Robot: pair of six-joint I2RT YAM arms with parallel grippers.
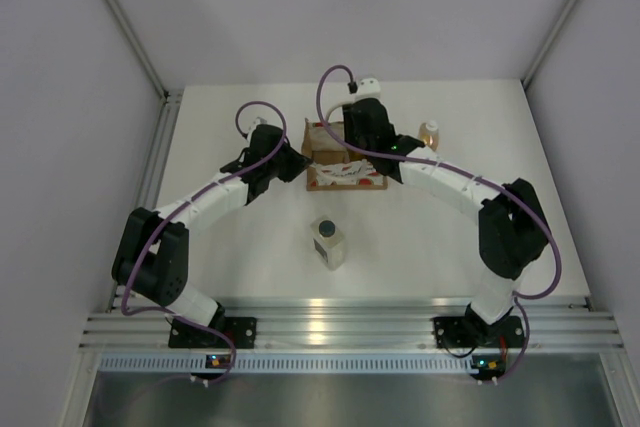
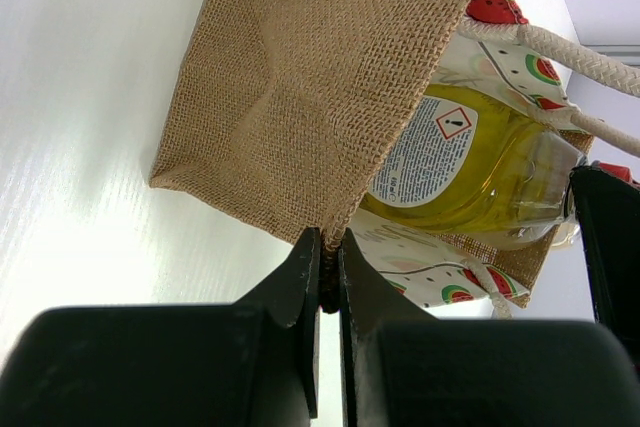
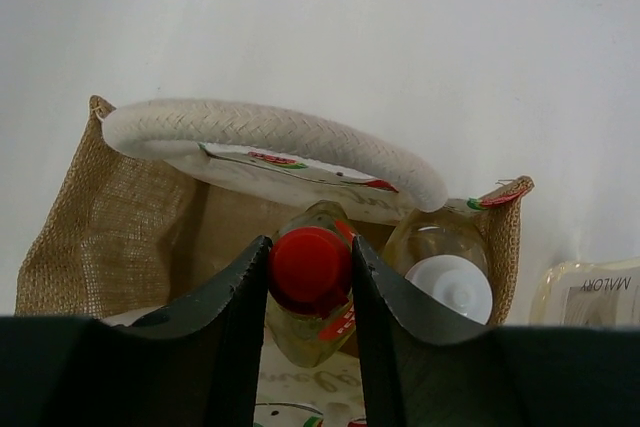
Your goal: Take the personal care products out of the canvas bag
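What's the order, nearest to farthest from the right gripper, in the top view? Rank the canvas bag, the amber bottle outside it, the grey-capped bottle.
1. canvas bag: the right gripper reaches into it.
2. amber bottle: right of the bag.
3. grey-capped bottle: alone on the near side.

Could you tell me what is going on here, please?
The left tool pinches an edge of the bag, steadying it. The right tool grips the red-capped bottle inside, beside a white-capped bottle. A grey-capped bottle and an amber bottle stand out on the table.
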